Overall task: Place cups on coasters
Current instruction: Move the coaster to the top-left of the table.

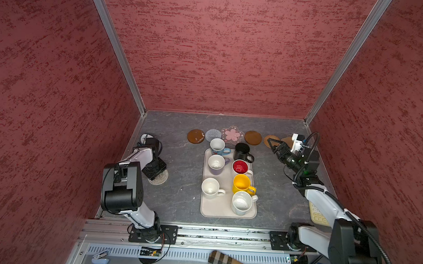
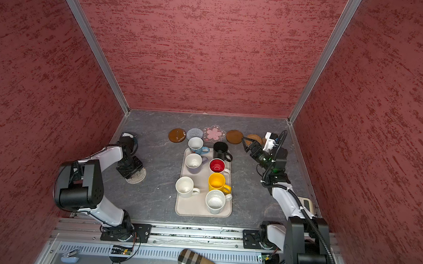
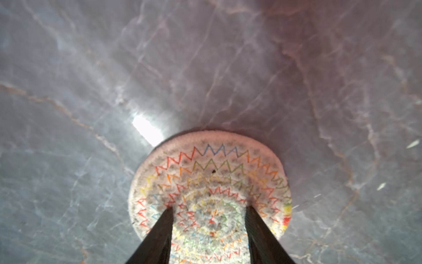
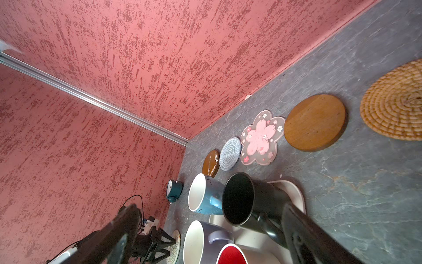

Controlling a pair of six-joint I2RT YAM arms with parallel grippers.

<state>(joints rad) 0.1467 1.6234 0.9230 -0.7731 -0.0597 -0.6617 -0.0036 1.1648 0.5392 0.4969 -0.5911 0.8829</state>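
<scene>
Pale spiral coaster [image 3: 210, 194]: flat on worktop [image 3: 205, 68], face up; round, so no long axis and no heading. Directly beneath left fingers [image 3: 161, 233], set apart, tips on its face, no pinch evident. Well apart from other coasters [image 1: 232, 135]. Step judged: positioning this coaster; no mug on any coaster yet. Right fingers [image 4: 303, 235] spread wide, empty; black mug [image 4: 251, 201] upright just ahead, handle toward them. Next: square grip on that handle or rim.

Cups [image 1: 241, 182] crowd the tray [image 1: 222, 211]; bare tabletop [image 1: 182, 195] stands open on either side of it.
</scene>
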